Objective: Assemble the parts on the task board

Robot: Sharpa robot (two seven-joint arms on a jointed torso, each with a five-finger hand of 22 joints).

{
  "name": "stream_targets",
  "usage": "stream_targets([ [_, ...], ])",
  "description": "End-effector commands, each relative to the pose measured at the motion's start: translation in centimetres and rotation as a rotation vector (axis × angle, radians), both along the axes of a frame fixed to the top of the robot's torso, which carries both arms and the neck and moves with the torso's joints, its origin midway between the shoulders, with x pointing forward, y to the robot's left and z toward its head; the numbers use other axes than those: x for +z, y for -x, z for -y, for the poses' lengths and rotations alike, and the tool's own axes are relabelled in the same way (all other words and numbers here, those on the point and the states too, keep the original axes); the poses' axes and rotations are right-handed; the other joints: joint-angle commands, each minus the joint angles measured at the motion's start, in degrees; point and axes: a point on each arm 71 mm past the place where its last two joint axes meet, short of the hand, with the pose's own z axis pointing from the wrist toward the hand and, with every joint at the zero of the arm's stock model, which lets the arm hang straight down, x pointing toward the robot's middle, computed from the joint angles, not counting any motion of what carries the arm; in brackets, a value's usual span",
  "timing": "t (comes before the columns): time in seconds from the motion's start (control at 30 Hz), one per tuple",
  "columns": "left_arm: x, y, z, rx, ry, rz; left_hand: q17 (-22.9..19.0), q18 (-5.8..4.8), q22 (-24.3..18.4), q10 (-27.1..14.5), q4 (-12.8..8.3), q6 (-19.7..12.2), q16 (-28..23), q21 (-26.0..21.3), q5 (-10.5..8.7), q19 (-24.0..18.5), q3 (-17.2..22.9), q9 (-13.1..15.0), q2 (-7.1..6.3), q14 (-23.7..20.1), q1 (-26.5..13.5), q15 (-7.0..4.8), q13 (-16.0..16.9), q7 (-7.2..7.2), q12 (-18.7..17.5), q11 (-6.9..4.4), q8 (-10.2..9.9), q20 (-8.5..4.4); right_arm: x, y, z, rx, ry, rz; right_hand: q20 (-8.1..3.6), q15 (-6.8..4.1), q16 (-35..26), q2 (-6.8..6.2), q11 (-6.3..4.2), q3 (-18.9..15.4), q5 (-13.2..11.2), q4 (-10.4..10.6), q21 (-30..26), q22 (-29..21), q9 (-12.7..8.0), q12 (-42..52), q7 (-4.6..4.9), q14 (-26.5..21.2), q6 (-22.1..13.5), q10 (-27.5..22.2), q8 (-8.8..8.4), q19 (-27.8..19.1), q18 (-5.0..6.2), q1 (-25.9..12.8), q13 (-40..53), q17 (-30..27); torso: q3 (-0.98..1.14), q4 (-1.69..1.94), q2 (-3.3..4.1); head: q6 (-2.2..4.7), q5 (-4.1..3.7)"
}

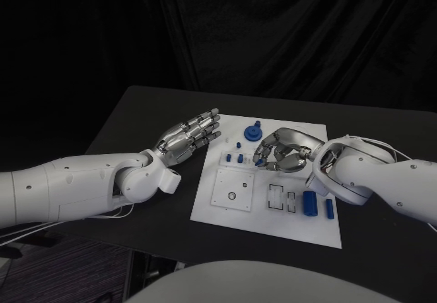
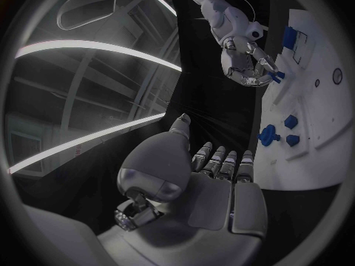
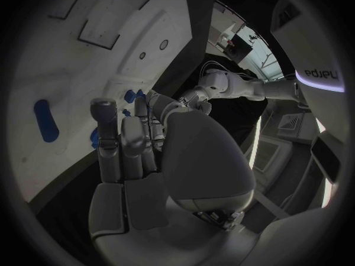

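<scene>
Over the task board [image 1: 273, 221], the right hand [image 1: 284, 151] curls its fingers around a small blue part [image 1: 259, 162]; just beside it, the left hand [image 1: 189, 136] hovers flat, fingers apart, empty.

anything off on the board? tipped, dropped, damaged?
Nothing stands out. The task board lies flat on the black table, and the blue parts are all on it except the one in the right hand. The left hand hovers beside the board's edge; the right hand holds a small blue peg beside the others.
</scene>
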Motion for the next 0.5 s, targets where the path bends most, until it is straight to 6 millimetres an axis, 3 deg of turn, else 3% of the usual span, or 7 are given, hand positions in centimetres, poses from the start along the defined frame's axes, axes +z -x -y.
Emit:
stream_targets([
  [0.03, 0.3, 0.0, 0.14, 0.001, 0.037, 0.031, 0.06, -0.75, 0.09, -0.02, 0.0, 0.05, 0.29, -0.01, 0.38, 0.05, 0.31, 0.09, 0.02, 0.17, 0.74, 0.41, 0.08, 0.27, 0.33, 0.37, 0.12, 0.35, -0.64, -0.07, 0.28, -0.034, -0.026, -0.207, 0.01, 0.04, -0.45, 0.77, 0.32, -0.45, 0.46, -0.06, -0.74, 3.59, 0.67, -0.25, -0.01, -0.42, -0.46, -0.02, 0.22, -0.53, 0.43, 0.01, -0.08, -0.35, -0.08, 0.2, 0.01, -0.01, -0.02],
  [0.33, 0.21, -0.12, 0.24, -0.003, 0.036, 0.029, 0.06, -0.69, 0.11, -0.02, 0.07, 0.04, 0.29, 0.0, 0.42, 0.06, 0.44, 0.08, 0.08, 0.17, 0.78, 0.47, 0.08, 0.47, 0.32, 0.46, 0.11, 0.5, -0.83, -0.34, 0.39, -0.032, -0.01, -0.261, 0.2, 0.29, -1.5, 1.52, 0.61, -1.12, 0.91, -0.17, -3.26, 3.05, 0.87, -0.78, 0.31, -1.5, -1.41, -0.49, 0.2, -1.64, 0.78, 0.43, -0.29, -1.78, -0.15, 0.11, -0.04, -0.01, 0.11],
  [0.5, 0.21, -0.12, 0.27, -0.004, 0.037, 0.029, 0.06, -0.69, 0.11, -0.02, 0.07, 0.04, 0.29, 0.0, 0.42, 0.06, 0.44, 0.08, 0.08, 0.17, 0.78, 0.47, 0.08, 0.47, 0.32, 0.46, 0.11, 0.5, -0.85, -0.36, 0.24, -0.031, -0.009, -0.26, 0.24, 0.33, -1.55, 1.6, 0.63, -1.27, 1.01, -0.29, -3.48, 3.01, 0.92, -0.84, 0.36, -1.62, -1.5, -0.51, 0.25, -1.76, 0.81, 0.6, -0.31, -1.81, 0.0, 0.07, 0.07, -0.01, 0.06],
])
